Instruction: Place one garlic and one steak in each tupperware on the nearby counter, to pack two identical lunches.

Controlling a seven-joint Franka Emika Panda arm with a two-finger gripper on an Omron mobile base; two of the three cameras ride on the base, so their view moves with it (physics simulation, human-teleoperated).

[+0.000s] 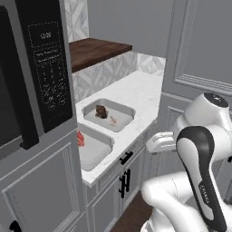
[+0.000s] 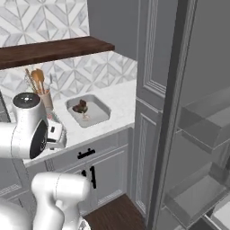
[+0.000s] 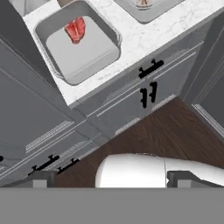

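Your gripper (image 3: 107, 177) hangs over the floor off the counter (image 1: 136, 93) edge, its fingertips (image 3: 41, 178) spread wide and holding nothing. Ahead of it, the near tupperware (image 3: 105, 54) holds only a red steak (image 3: 75, 29). The far tupperware (image 1: 122, 124) holds a dark steak (image 1: 101, 111) and what looks like garlic (image 1: 113, 120) (too small to be sure). I judge the near one lacks garlic. No writing is readable.

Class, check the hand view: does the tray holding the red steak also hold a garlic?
No. That tupperware holds just the red steak; the rest of its floor is bare.
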